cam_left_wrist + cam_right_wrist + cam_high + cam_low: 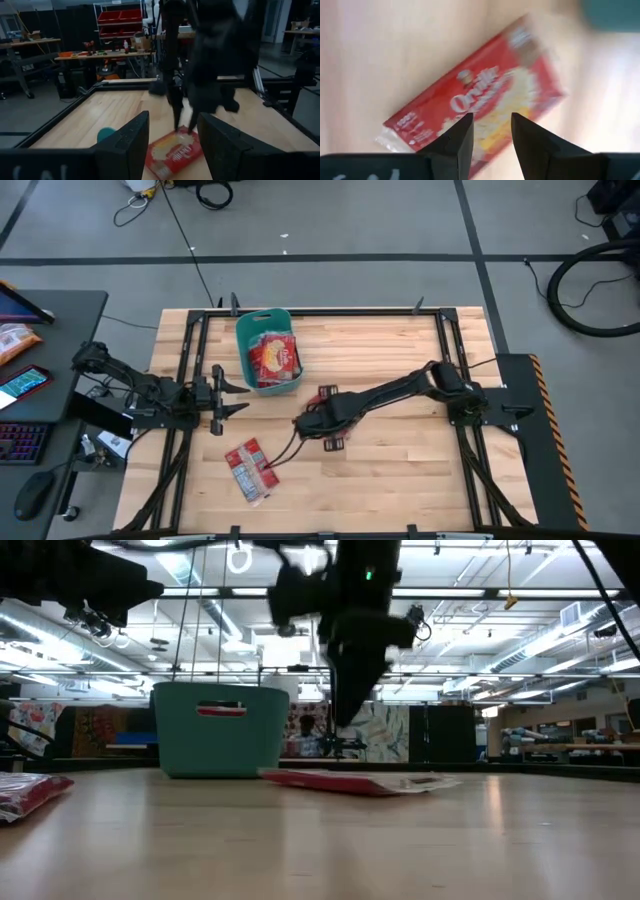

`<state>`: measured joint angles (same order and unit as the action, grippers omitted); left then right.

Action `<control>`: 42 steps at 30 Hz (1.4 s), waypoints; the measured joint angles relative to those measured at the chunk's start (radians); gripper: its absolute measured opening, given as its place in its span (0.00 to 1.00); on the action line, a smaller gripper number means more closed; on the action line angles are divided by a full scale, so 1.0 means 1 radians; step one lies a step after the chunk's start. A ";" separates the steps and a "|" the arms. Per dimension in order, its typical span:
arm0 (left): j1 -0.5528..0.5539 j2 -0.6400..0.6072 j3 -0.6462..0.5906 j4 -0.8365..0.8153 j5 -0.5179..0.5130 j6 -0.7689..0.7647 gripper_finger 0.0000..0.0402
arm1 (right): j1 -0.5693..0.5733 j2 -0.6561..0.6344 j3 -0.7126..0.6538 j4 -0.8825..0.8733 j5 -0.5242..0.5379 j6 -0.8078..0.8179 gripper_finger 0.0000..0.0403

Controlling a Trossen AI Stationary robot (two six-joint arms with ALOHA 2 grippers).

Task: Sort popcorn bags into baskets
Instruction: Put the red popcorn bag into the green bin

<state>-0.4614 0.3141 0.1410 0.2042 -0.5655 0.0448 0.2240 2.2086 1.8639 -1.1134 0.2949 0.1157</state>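
The teal basket (245,330) (220,735) stands toward the table's far side with red popcorn bags (274,358) lying inside. One bag (480,107) (360,781) (175,152) lies flat on the table, mostly hidden under the right arm in the high view. My right gripper (492,120) (305,423) hangs open above it, fingers over its middle, and shows no touch. Another bag lies near the table's near edge. My left gripper (225,392) (174,120) waits open beside the basket's left near corner.
A black metal frame (330,311) runs around the wooden table top. Bare wood lies to the right of the right arm. A desk with a keyboard and phone (25,385) stands off the table's left side. Cables lie on the floor beyond the far edge.
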 joint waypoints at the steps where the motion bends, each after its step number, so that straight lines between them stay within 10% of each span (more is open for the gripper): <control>1: 0.000 0.000 0.000 0.000 0.000 0.000 0.43 | 0.005 -0.018 0.001 -0.007 0.029 0.010 0.34; 11: 0.000 0.000 0.000 0.000 0.000 0.000 0.43 | 0.072 -0.142 0.002 0.074 0.291 0.023 0.34; 42: 0.000 0.000 0.000 0.001 0.000 -0.007 0.43 | 0.040 -0.152 -0.375 0.372 0.149 0.107 0.34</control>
<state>-0.4614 0.3141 0.1410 0.2050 -0.5655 0.0376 0.2644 2.0566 1.4890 -0.7410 0.4434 0.2230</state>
